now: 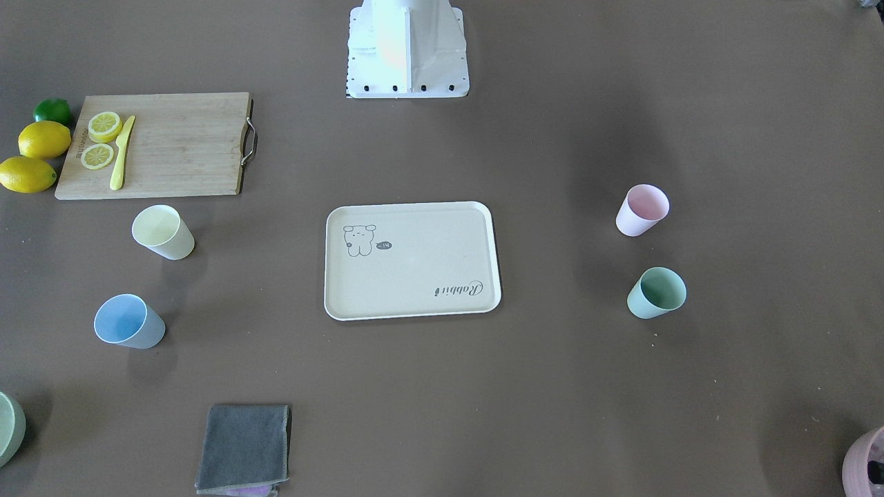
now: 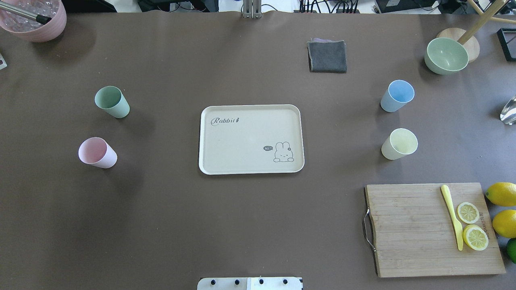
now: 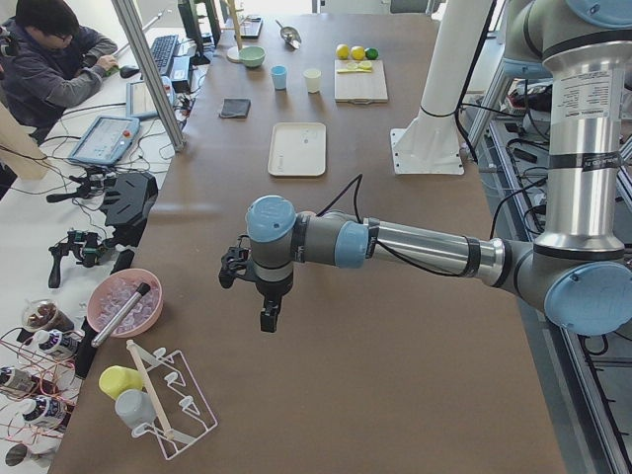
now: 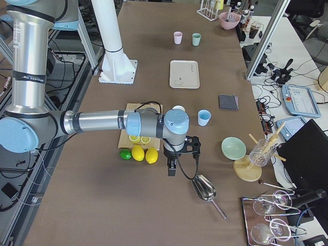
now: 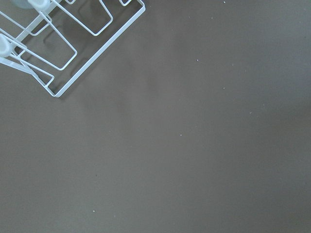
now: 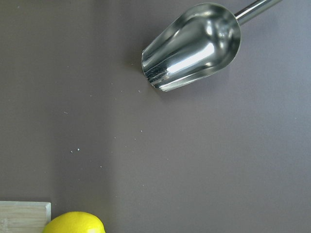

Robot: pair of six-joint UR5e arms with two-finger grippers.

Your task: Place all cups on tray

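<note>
The left gripper (image 3: 267,311) hangs above the brown table (image 3: 395,375), fingers pointing down; whether it is open cannot be told. Near it, toward the table edge, stand a pink bowl (image 3: 92,308) and a white wire rack (image 3: 148,390). Far beyond the gripper lies the tray (image 3: 297,148), and further on the blue cup (image 3: 278,77) and the yellow cup (image 3: 313,80).

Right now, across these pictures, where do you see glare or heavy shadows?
Right wrist view: bright glare on the metal scoop. Front-facing view: the robot's white base is washed out, and a broad soft shadow falls around the pink cup. Overhead view: evenly lit and sharp.
</note>
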